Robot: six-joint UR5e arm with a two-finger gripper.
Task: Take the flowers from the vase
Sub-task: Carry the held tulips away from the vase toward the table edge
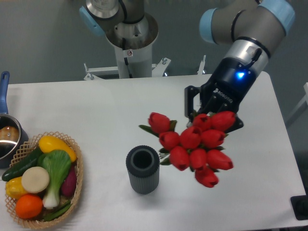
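The flowers (192,147), a bunch of red tulip buds with green leaves, hang in the air to the right of the vase, fully out of it. My gripper (208,120) is shut on the bunch from behind, its fingertips hidden by the top buds. The vase (143,169), a dark grey ribbed cylinder, stands upright on the white table (96,110) with its round mouth showing empty.
A wicker basket (77,168) of colourful vegetables sits at the front left. A metal pot (7,137) with a blue handle is at the left edge. The arm's base column (130,43) stands behind the table's far edge.
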